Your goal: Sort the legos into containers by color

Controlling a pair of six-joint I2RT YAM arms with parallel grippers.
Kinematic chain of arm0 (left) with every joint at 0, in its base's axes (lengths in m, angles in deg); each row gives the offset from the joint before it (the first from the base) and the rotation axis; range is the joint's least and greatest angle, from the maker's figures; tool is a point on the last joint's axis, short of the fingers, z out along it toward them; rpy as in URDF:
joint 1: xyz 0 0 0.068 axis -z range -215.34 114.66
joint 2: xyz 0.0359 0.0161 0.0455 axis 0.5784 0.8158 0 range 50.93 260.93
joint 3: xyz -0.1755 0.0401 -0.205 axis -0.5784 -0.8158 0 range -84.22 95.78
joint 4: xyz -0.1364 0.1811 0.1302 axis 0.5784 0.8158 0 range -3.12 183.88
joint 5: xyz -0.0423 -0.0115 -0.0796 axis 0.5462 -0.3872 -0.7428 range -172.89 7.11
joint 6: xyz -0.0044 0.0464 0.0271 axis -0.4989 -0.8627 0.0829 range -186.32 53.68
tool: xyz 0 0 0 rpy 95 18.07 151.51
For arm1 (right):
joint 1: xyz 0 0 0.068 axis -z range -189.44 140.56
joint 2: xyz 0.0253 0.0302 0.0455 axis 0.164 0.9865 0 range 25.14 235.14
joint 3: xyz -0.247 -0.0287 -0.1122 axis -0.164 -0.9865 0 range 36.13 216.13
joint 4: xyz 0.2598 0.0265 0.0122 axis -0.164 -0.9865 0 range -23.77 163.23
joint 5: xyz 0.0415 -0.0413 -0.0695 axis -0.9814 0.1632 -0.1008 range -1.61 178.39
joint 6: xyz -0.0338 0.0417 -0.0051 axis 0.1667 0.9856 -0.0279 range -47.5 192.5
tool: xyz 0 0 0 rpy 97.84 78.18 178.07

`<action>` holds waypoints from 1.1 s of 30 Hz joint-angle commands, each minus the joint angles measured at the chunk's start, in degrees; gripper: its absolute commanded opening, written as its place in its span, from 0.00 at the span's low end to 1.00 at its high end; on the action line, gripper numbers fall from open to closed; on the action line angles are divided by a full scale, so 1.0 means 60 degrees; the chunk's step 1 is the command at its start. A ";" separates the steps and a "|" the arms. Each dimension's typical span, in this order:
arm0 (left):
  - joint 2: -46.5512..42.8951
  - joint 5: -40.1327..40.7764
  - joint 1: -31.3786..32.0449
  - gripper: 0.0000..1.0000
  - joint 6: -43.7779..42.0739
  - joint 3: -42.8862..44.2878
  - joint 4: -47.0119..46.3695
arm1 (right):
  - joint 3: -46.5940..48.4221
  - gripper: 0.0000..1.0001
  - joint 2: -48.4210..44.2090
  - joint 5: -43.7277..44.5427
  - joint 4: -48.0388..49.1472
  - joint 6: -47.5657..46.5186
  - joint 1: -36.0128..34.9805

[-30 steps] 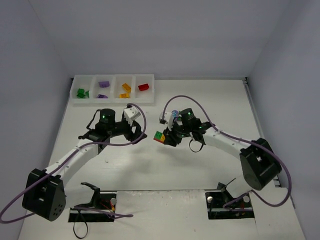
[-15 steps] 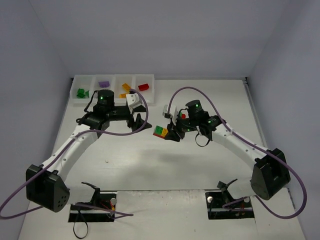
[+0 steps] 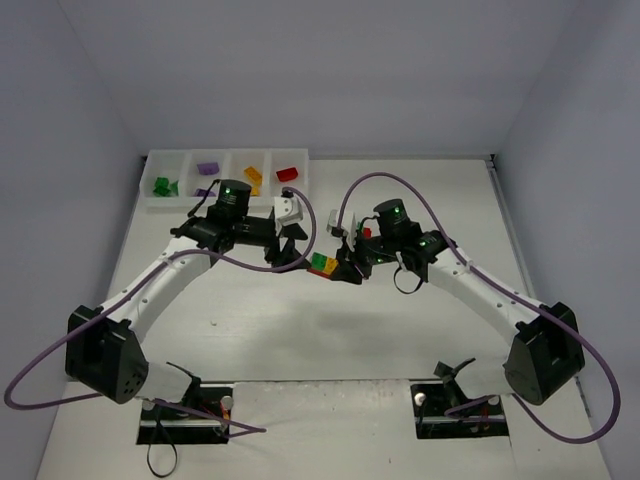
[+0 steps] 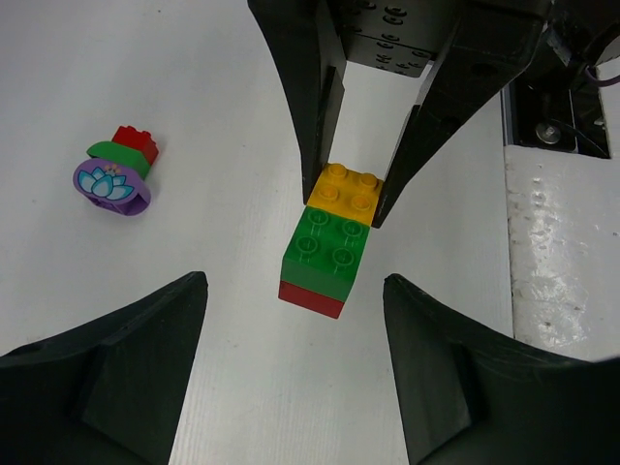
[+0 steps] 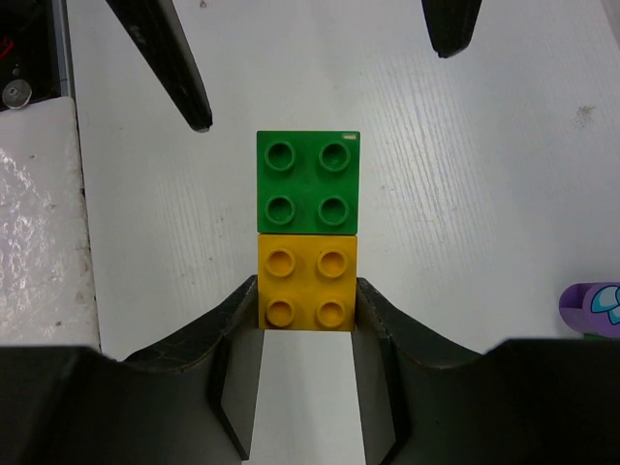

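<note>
the table [image 3: 400, 335], walled on three sides, had open room toward its near edge. one tray [image 3: 290, 201] of four containers sat along the far left edge. mid-table, the right gripper [image 5: 306, 291] clenched the yellow end of one three-brick stack [image 4: 327, 242]. the left gripper [image 4: 293, 291] was released, its fingers clear of the stack. one purple-green-red cluster [image 4: 113, 174] lay nearby.

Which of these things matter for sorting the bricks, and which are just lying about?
Job: joined yellow-green-red bricks, held in right fingers; open left fingers; purple flower stack; white tray; sorted bricks inside.
Lying about: purple cable; base plates.
</note>
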 commanded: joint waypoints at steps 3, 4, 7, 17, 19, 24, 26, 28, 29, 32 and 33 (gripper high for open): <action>0.0141 -0.0300 0.0218 0.66 -0.0476 0.0617 -0.0055 | 0.0452 0.00 -0.0380 -0.0393 0.0174 -0.0113 -0.0111; 0.0170 -0.0271 0.0232 0.65 -0.0461 0.0632 -0.0055 | 0.0452 0.00 -0.0380 -0.0408 0.0159 -0.0098 -0.0126; 0.0346 -0.0270 0.0320 0.62 -0.0388 0.0690 -0.0201 | 0.0437 0.00 -0.0395 -0.0408 0.0159 -0.0098 -0.0155; 0.0961 -0.0461 0.0584 0.58 -0.0446 0.0968 -0.0026 | 0.0378 0.00 -0.0365 -0.0452 0.0145 -0.0113 -0.0155; 0.0991 -0.0519 0.0599 0.55 -0.0446 0.1027 -0.0026 | 0.0393 0.00 -0.0322 -0.0466 0.0145 -0.0127 -0.0155; 0.1166 -0.0695 0.0643 0.47 -0.0417 0.1071 0.0033 | 0.0452 0.00 -0.0219 -0.0481 0.0159 -0.0157 -0.0155; 0.1210 -0.0855 0.0657 0.36 -0.0388 0.1071 0.0062 | 0.0481 0.00 -0.0132 -0.0525 0.0145 -0.0157 -0.0155; 0.1254 -0.1002 0.0657 0.29 -0.0329 0.1086 0.0047 | 0.0481 0.00 -0.0073 -0.0540 0.0145 -0.0157 -0.0155; 0.1283 -0.1046 0.0643 0.27 -0.0300 0.1086 0.0047 | 0.0467 0.00 -0.0029 -0.0525 0.0145 -0.0142 -0.0155; 0.1357 -0.1339 0.0643 0.08 -0.0241 0.1057 -0.0011 | 0.0437 0.00 0.0147 -0.0452 0.0145 -0.0069 -0.0214; 0.1371 -0.1456 0.0643 0.01 -0.0198 0.1042 -0.0040 | 0.0423 0.00 0.0205 -0.0379 0.0159 -0.0083 -0.0243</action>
